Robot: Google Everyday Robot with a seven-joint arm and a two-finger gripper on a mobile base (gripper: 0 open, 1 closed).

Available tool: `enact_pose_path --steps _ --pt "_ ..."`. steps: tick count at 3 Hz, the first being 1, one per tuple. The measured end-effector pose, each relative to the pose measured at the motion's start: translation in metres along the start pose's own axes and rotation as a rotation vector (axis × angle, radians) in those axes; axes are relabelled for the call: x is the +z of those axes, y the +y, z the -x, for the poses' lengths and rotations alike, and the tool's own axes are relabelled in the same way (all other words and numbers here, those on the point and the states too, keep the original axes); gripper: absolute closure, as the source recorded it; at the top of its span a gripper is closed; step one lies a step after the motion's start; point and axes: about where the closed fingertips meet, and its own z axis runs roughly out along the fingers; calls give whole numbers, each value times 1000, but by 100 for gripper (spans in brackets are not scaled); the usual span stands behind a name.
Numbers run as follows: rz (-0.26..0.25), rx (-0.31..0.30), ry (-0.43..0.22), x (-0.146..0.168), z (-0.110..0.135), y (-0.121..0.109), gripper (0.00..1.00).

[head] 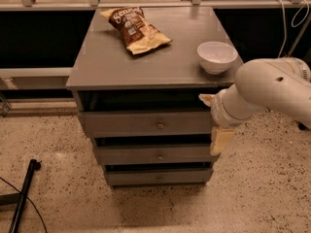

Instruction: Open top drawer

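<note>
The top drawer (131, 124) is the uppermost of three grey drawer fronts in a grey cabinet in the camera view. A small round knob (160, 125) sits at its centre, and a dark gap shows above the front panel. My gripper (218, 132) hangs at the right end of that drawer front, by the cabinet's right front corner and right of the knob. The thick white arm (272, 89) reaches in from the right edge.
On the cabinet top (107, 62) lie a brown chip bag (136, 28) at the back and a white bowl (217, 56) near the right edge, just above my arm. Two lower drawers (155, 155) sit beneath. A black pole (22, 198) lies on the speckled floor at lower left.
</note>
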Motion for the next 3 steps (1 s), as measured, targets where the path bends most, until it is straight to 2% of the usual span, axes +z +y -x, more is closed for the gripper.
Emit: enact_pose_path --steps 1,2,3 --pt "3 17 15 14 0 -1 0" --pt "-7 41 22 41 -8 22 0" --pt "-143 37 -12 72 -12 16 0"
